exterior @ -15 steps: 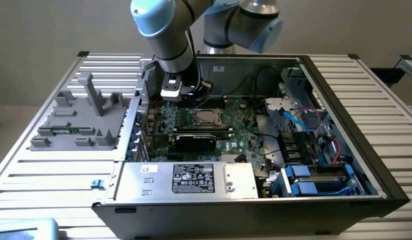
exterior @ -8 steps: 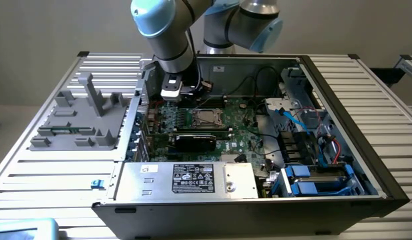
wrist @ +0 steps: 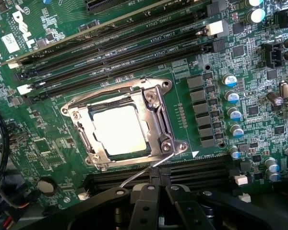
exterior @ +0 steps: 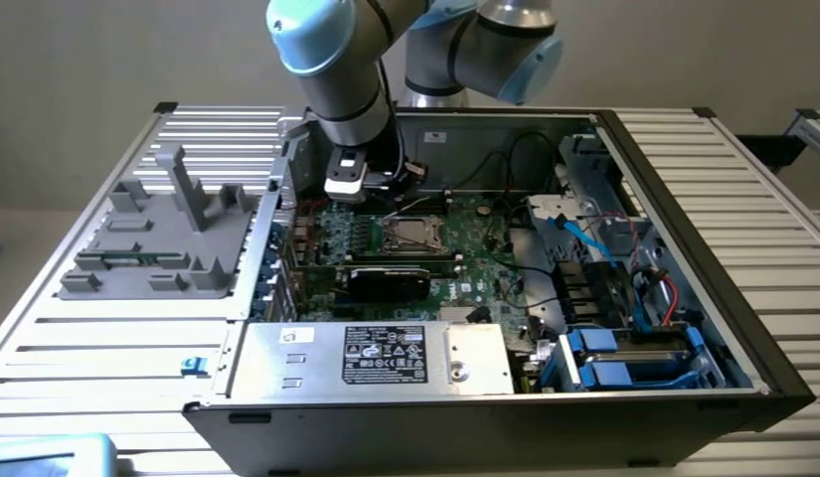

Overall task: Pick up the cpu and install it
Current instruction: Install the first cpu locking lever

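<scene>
Inside the open computer case, the claw is being held low over the green motherboard at the end of the arm. Its fingers are being pressed together, and nothing is being pinched between them.

Just ahead of the claw, the cpu is being carried flat in the black socket, apart from the fingertips. Its shiny top is being washed bright by glare, and it is being framed on all sides by the metal bracket. A thin wire lever is being shown between the bracket's nearest corner and the claw.

Beyond the cpu from the claw, long black memory slots are being laid across the board, and farther off the black graphics card is being seated.

Well away from the claw, outside the case, a grey moulded fixture is being borne on the slatted tabletop.
</scene>
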### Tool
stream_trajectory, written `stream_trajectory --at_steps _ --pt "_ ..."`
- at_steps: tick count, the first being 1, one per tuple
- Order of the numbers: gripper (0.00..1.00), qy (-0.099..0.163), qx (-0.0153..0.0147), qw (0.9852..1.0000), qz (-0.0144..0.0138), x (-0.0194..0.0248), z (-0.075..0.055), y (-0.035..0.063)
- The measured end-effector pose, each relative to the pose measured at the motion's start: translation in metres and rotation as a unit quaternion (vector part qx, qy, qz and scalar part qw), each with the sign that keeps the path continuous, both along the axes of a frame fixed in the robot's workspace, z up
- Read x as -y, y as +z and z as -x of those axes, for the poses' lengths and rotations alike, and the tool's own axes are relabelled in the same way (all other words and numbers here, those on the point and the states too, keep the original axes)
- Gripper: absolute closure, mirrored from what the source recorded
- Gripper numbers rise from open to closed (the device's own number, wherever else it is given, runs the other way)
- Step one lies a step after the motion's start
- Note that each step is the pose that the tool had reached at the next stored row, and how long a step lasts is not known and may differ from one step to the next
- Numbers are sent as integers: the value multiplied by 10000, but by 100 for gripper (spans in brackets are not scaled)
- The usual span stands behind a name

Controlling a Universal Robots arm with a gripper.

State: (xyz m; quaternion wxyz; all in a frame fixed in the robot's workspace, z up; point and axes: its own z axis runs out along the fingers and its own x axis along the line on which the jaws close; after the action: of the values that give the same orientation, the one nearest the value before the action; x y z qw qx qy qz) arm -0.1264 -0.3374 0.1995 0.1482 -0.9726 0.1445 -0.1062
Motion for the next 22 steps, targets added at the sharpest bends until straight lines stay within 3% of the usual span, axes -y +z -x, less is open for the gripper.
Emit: stream_trajectory --at_steps 22 --pt "89 -36 0 10000 1 25 -65 -78"
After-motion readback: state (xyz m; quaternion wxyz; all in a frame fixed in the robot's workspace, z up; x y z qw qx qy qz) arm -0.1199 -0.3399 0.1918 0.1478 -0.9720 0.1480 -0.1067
